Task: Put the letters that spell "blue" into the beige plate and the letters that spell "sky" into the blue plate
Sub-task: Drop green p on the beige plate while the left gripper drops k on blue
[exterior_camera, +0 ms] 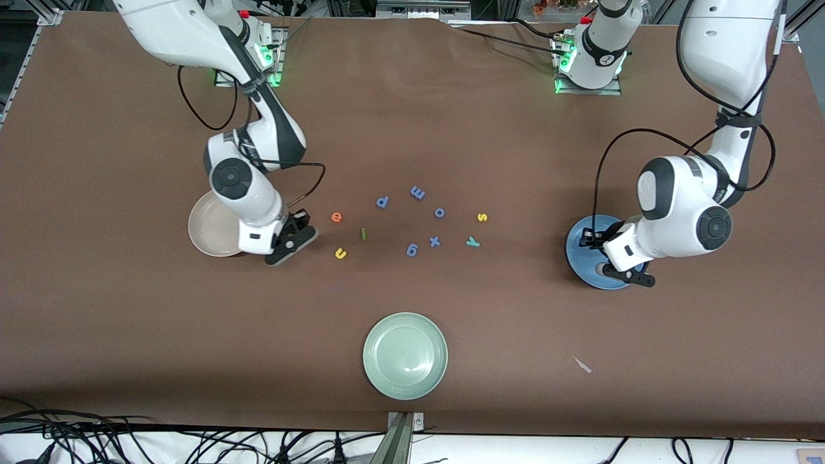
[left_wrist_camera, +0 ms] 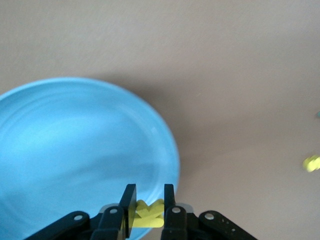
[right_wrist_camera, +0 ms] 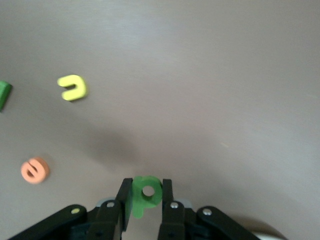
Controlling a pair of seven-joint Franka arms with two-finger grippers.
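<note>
Over the edge of the blue plate (exterior_camera: 578, 250) (left_wrist_camera: 75, 150), my left gripper (exterior_camera: 628, 277) (left_wrist_camera: 148, 192) is shut on the yellow k (left_wrist_camera: 149, 214). My right gripper (exterior_camera: 298, 240) (right_wrist_camera: 146, 187) is shut on the green b (right_wrist_camera: 146, 192), low over the table just beside the beige plate (exterior_camera: 209, 227). Close to it lie the orange e (exterior_camera: 336, 217) (right_wrist_camera: 35, 170), the dark-green l (exterior_camera: 363, 234) (right_wrist_camera: 4, 94) and the yellow u (exterior_camera: 341, 254) (right_wrist_camera: 73, 87). The yellow s (exterior_camera: 482, 217) (left_wrist_camera: 311, 163) and teal y (exterior_camera: 472, 242) lie toward the left arm's end.
Several blue letters (exterior_camera: 412, 249) are scattered mid-table between the two groups. A pale green plate (exterior_camera: 405, 355) sits nearer the front camera. A small scrap (exterior_camera: 582, 365) lies on the brown table (exterior_camera: 129, 322).
</note>
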